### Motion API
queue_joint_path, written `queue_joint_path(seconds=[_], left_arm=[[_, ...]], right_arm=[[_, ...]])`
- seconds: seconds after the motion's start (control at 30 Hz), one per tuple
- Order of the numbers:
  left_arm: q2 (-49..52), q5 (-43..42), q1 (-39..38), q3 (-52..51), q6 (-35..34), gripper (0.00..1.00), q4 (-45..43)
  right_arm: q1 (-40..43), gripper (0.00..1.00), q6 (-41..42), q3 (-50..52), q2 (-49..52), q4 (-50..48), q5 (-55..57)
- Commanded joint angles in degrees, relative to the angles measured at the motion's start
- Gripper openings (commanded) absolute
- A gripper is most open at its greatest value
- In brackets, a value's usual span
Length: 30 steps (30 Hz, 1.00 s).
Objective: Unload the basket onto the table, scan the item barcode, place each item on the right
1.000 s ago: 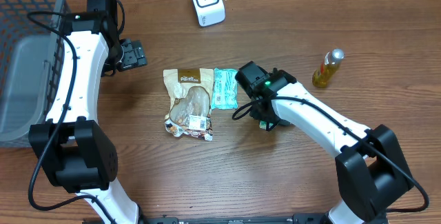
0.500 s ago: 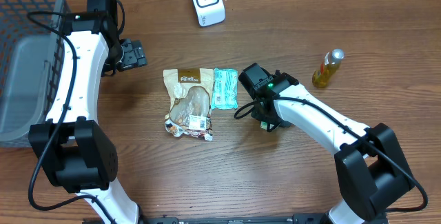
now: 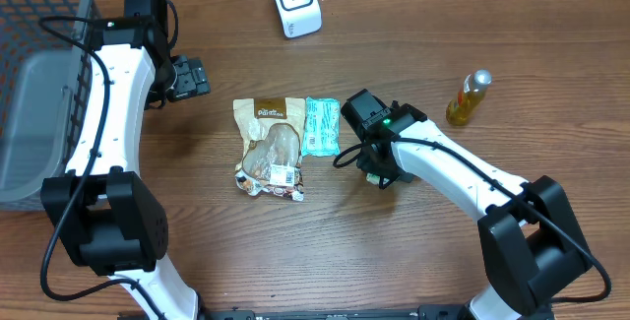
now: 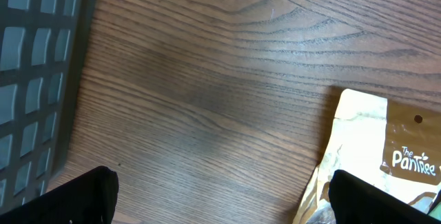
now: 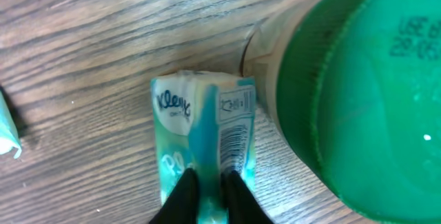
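Two dark fingers point(image 5: 186, 191) of the right gripper point(image 5: 207, 186) are pinched tight on the 6 o'clock edge of a tissue pack point(image 5: 196, 114). The pack lies on the wooden table point(image 5: 83, 58) with its barcode point(image 5: 234, 141) facing up. A green container point(image 5: 358, 93) sits just beside it at 3 o'clock. The left gripper point(image 4: 224, 196) gapes wide, holding nothing, near a snack bag point(image 4: 386, 148).

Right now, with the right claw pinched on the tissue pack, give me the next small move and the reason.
Probably lift the right claw straight up a little. Its fingertips are shut on the Kleenex pack, which sits close beside a green-topped item on the table; raising it clear seems needed before carrying the barcode to the white scanner.
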<state>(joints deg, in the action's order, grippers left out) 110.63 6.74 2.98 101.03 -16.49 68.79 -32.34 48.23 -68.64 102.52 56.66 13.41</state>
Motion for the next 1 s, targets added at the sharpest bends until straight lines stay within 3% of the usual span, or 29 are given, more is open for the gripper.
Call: queue_joint_path(seconds=[0.0, 0.4, 0.97], left_arm=[[-0.9, 0.7, -0.4, 0.9, 0.2, 0.99, -0.1], [-0.9, 0.7, -0.4, 0.9, 0.2, 1.00, -0.1], [-0.9, 0.7, -0.8, 0.9, 0.2, 1.00, -0.1]], right_arm=[[0.2, 0.04, -0.3, 0.4, -0.2, -0.6, 0.0], [-1.9, 0.04, -8.0, -2.7, -0.2, -2.6, -0.2], [-18.3, 0.04, -24.7, -2.7, -0.2, -3.9, 21.9]])
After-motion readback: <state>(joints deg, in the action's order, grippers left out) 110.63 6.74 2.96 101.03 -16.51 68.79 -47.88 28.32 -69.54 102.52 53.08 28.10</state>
